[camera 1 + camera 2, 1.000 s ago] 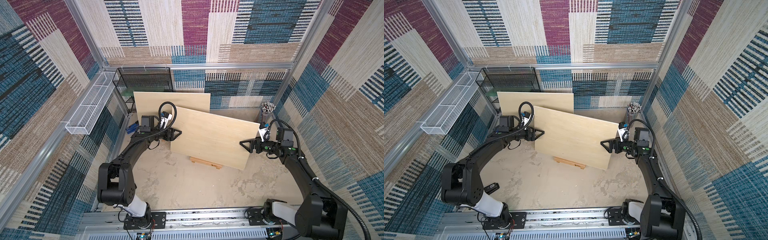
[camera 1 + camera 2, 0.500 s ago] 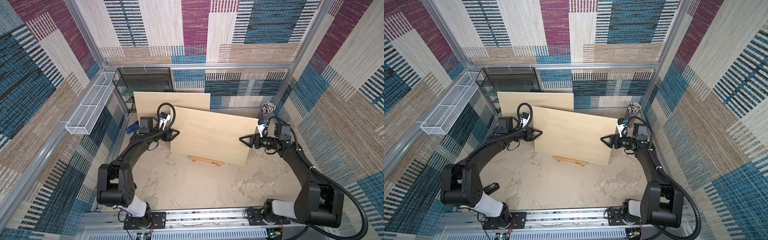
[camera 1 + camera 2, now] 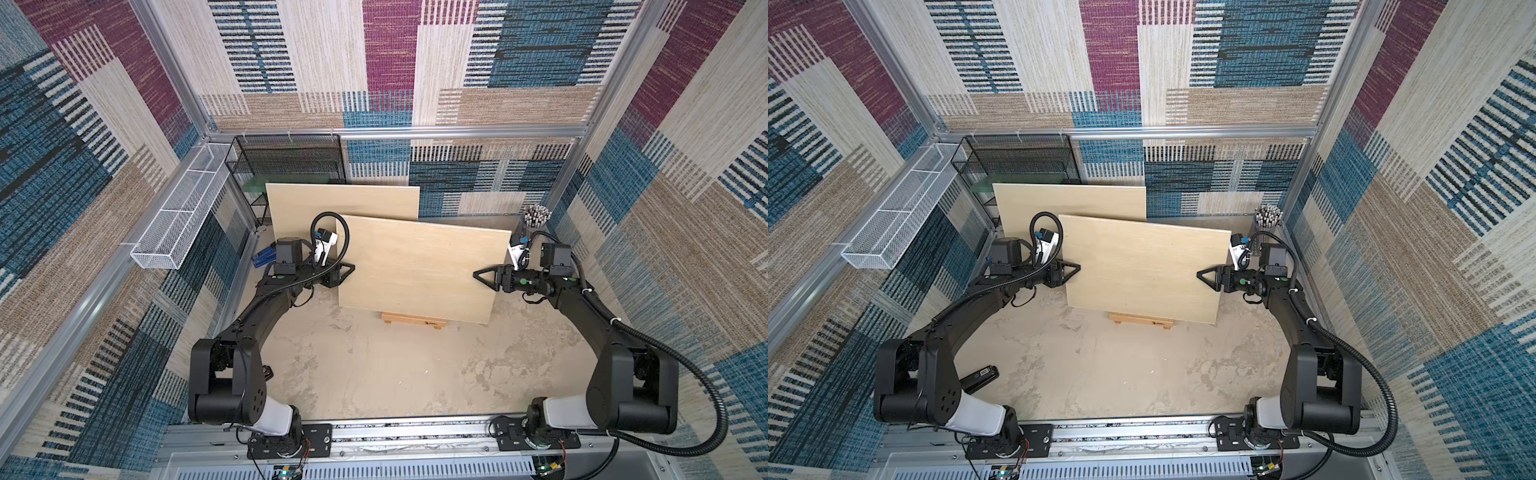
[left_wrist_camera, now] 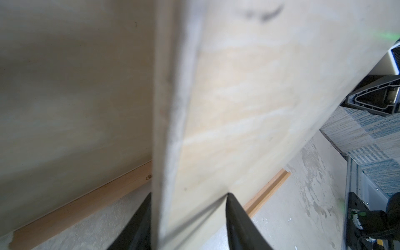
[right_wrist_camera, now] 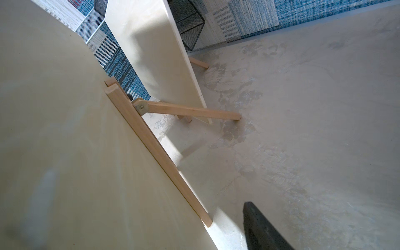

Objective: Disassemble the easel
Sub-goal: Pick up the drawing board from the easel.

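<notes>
Though thin, smooth pale plywood board (image 3: 424,270), side edges not yet tight in left gripper (image 3: 351,268), grip of right gripper (image 3: 478,275) unclear.

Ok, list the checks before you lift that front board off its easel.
1. Left gripper on front board: ok, the board's edge sits between the jaws.
2. Right gripper grip: cannot tell, its wrist view shows one jaw only.
3. Board level: ok, its two ends are about equally high.
4. Board clear of easel ledge: not yet, it still rests there.
5. Gap to rear board: ok, they stand apart.
</notes>
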Controlling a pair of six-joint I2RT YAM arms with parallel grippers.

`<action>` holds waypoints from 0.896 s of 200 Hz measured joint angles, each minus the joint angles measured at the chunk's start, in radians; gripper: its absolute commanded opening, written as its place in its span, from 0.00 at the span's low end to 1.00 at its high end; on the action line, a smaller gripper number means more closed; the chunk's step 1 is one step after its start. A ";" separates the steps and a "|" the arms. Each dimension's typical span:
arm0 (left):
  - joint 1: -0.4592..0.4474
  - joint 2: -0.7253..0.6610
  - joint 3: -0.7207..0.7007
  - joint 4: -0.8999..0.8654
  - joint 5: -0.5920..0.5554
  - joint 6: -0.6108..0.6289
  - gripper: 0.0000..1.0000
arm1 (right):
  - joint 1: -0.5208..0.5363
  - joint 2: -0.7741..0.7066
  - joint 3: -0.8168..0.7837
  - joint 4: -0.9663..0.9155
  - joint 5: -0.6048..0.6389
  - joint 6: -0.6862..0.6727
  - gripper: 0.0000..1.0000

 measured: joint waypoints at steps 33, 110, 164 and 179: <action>0.006 -0.043 -0.048 0.020 -0.027 0.000 0.48 | 0.020 0.054 0.026 0.030 -0.011 0.008 0.70; 0.067 -0.019 -0.031 0.013 0.145 -0.046 0.58 | -0.003 0.062 0.039 -0.013 -0.122 -0.125 0.67; 0.070 0.037 0.047 -0.012 0.280 -0.078 0.54 | -0.017 0.112 0.097 -0.090 -0.194 -0.187 0.59; 0.071 0.042 0.054 -0.014 0.299 -0.077 0.50 | -0.017 0.124 0.111 -0.107 -0.200 -0.190 0.54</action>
